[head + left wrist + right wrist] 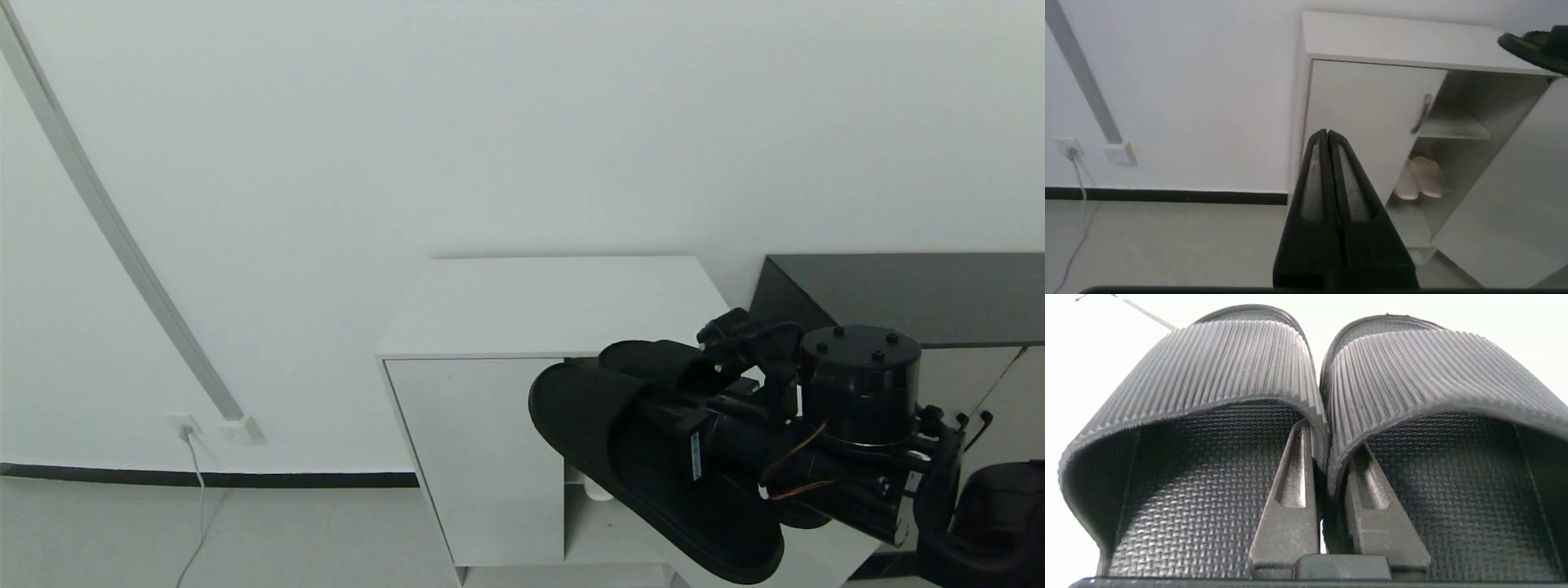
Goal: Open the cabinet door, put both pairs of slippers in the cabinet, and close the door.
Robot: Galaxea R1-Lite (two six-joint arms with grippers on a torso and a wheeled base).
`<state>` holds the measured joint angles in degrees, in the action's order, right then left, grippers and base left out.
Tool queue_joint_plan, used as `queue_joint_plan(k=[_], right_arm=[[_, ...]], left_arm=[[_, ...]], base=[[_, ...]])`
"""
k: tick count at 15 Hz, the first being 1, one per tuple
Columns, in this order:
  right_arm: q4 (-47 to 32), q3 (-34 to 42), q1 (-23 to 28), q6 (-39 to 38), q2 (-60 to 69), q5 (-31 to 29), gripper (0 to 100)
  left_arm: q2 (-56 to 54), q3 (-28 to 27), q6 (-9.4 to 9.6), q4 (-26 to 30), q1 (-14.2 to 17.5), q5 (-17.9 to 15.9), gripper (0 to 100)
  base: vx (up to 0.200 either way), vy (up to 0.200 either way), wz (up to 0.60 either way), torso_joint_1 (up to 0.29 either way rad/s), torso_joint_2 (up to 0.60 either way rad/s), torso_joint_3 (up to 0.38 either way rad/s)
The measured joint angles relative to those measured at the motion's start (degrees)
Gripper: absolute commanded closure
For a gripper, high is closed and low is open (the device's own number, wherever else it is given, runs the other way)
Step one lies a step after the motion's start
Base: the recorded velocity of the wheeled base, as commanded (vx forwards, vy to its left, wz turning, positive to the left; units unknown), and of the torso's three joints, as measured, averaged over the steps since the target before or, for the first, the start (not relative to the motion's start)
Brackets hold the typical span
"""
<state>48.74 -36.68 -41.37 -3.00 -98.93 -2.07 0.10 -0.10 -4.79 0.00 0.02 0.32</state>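
Observation:
My right gripper [1327, 437] is shut on a pair of black ribbed slippers [1208, 392], one finger inside each, pinching their inner edges together. From the head the black slippers [620, 425] hang tilted in front of the white cabinet [539, 306], level with its top edge. The cabinet's [1372, 106] left door is closed and carries a slim handle [1422, 113]. Its right door [1511, 204] stands swung open. A pair of beige slippers [1419, 178] lies on an inner shelf. My left gripper [1328, 135] is shut and empty, out in front of the cabinet to its left.
A dark sideboard [898, 294] stands right of the cabinet. A wall socket with a hanging cable [184, 426] and a slanted cable duct [106, 220] are on the wall to the left. Bare floor [286, 531] lies left of the cabinet.

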Motion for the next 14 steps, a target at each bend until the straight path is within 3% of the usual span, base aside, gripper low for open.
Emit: queue_joint_plan(k=[3, 14], right_arm=[[0.0, 0.1, -0.1, 0.0, 0.0, 0.1, 100], [0.0, 0.3, 0.0, 0.0, -0.1, 0.2, 100]], left_arm=[[0.0, 0.0, -0.05, -0.1, 0.0, 0.0, 100], [0.0, 0.0, -0.11, -0.1, 0.0, 0.0, 100]], base=[[0.000, -0.200, 0.00, 0.002, 0.00, 0.002], [0.000, 0.000, 0.00, 0.000, 0.00, 0.000]])
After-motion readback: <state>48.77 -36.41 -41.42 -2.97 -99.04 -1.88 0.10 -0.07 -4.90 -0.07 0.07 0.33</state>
